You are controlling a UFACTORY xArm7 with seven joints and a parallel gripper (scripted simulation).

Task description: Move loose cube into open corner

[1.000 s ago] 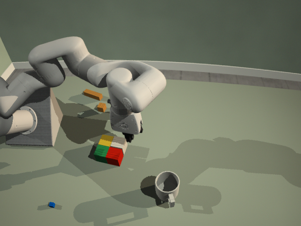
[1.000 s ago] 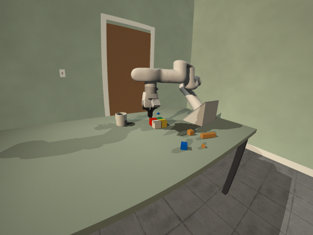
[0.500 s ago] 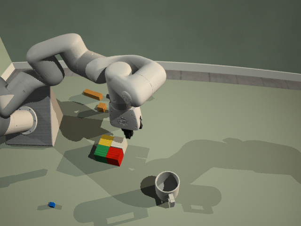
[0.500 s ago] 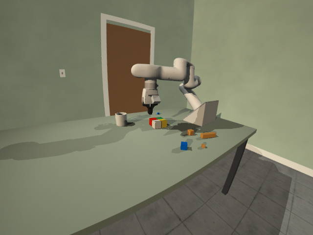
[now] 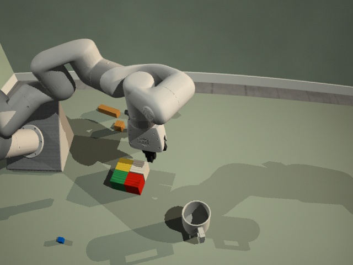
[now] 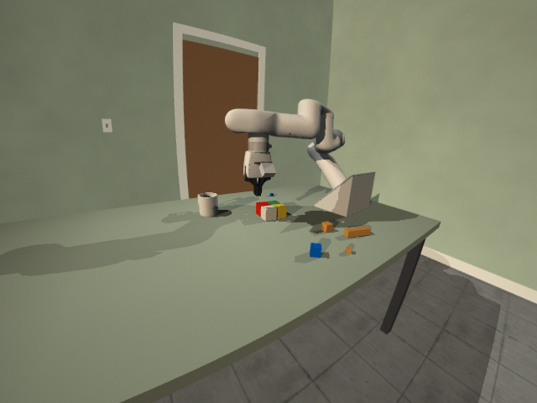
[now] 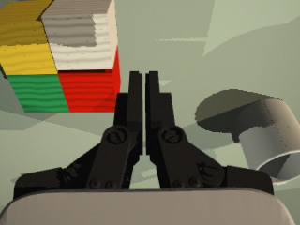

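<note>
Along the lower right of the exterior frame, the near edge of the surface [image 5: 256, 128] [image 6: 173, 303] [image 7: 187, 28] climbs from bottom left to a corner at right, well apart from the fingers [image 5: 150, 160] [image 6: 258, 194]. Wide room for moving to the right of the fingers in the top view; the mug [image 5: 186, 225] [image 6: 208, 205] [image 7: 272, 122] bounds it lower right of centre.

Fingers shut, only a sliver between the tips, nothing gripped. They hang above the surface, apart from the cubes. Top view: the white cube [image 5: 139, 167] [image 6: 268, 212] [image 7: 82, 39] lies near, just below and left of the tips. Wrist view: it sits upper left of them. It stands in a two-by-two group with the yellow cube [image 5: 124, 164] [image 6: 281, 211] [image 7: 25, 58], green cube [image 5: 119, 176] [image 6: 273, 202] [image 7: 39, 93] and red cube [image 5: 134, 179] [image 6: 262, 208] [image 7: 91, 91]. Thin dark line between white and red; full flushness, cannot tell.

Count: four grouped cubes, one mug, two blue pieces [image 6: 315, 250], three orange pieces [image 6: 357, 232]. The exterior frame puts the larger blue piece and the orange ones lower right, the smaller blue one beyond the group.

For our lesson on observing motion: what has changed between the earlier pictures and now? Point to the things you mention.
The gripper [image 5: 150, 160] [image 6: 258, 193] [image 7: 143, 89] has risen slightly, shut on nothing. The four-cube block [image 5: 129, 175] [image 6: 271, 210] [image 7: 57, 70] and the mug [image 5: 186, 225] [image 6: 208, 206] [image 7: 274, 122] stayed put.
</note>
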